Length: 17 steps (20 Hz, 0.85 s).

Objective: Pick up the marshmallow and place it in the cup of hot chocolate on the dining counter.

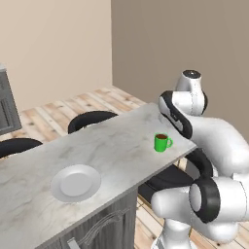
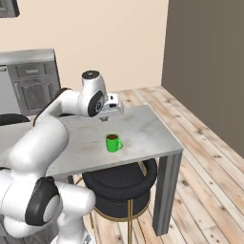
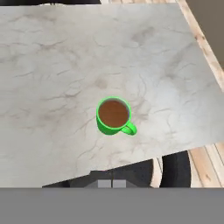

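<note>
The green cup of hot chocolate (image 3: 113,116) stands upright on the pale marble dining counter (image 3: 52,65), close to its end, with brown liquid showing inside. The cup (image 1: 162,142) sits near the counter's right edge in the left base view, and the cup (image 2: 113,142) is in front of the hand in the right base view. My gripper (image 2: 104,116) hovers above the counter, just behind the cup. In the hand view the gripper (image 3: 111,183) is shut, its tips pressed together below the cup. The marshmallow is hidden; I see nothing between the tips.
A round white plate (image 1: 76,182) lies on the counter (image 1: 112,151) well left of the cup. Black stools (image 1: 91,119) (image 2: 121,183) stand along the counter and under its end. Grey cabinets (image 2: 33,78) sit at the back. Wood floor lies beyond the counter's end.
</note>
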Tool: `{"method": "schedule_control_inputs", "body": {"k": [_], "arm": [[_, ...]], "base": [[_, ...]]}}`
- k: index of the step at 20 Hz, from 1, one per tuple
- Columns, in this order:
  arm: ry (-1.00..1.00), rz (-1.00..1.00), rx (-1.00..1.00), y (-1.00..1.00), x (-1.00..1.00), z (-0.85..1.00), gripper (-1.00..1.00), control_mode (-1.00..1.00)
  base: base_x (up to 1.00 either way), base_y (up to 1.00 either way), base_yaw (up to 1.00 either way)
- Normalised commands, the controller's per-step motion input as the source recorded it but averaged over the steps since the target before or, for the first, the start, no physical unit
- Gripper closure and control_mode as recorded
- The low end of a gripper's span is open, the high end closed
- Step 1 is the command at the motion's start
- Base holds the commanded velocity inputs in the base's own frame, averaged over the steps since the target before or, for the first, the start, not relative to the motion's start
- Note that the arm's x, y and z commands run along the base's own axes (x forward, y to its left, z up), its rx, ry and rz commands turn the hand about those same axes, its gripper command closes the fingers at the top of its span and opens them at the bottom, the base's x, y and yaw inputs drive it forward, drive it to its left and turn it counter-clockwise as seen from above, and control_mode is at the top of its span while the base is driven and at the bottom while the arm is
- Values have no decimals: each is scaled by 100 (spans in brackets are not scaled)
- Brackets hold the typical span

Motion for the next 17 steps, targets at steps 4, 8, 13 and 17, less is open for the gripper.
{"method": "schedule_control_inputs", "body": {"k": [4, 8, 13, 17], "arm": [[-28, 0, 3, 5, -94, 93, 100, -100], [-15, 0, 0, 3, -89, 100, 100, -100], [-13, 0, 0, 5, -98, 91, 100, -100], [-11, -1, 0, 12, -99, 78, 100, -100]], "base": [[0, 0, 0], [0, 0, 0], [0, 0, 0], [0, 0, 0]]}}
